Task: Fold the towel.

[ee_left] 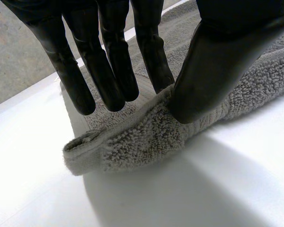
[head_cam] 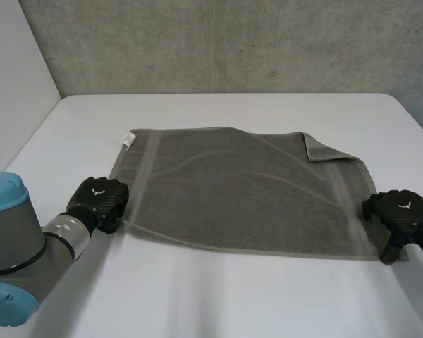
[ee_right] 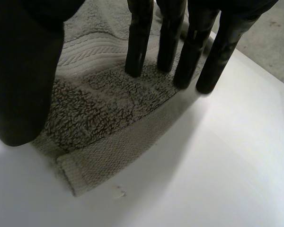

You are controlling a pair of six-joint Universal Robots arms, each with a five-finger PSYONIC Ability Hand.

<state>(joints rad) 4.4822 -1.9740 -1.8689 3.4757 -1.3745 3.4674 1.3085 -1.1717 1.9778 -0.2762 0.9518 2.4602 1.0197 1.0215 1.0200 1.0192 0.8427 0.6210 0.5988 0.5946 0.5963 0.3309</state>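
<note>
From where I sit, the folding has barely begun: the grey towel (head_cam: 233, 183) lies spread almost flat in the middle of the white table (head_cam: 233, 296), with no fold made yet, only its far right corner (head_cam: 324, 150) flipped over on itself. My left hand (head_cam: 99, 201) is at the near left corner, and its thumb (ee_left: 213, 71) and fingers (ee_left: 151, 61) seem to pinch a raised ridge of terry between them, though the angle leaves that slightly uncertain. My right hand (head_cam: 398, 211) is at the near right corner, straight fingertips (ee_right: 137, 61) planted on the cloth, thumb apart, nothing gathered. The whole carry-over remains to be done.
</note>
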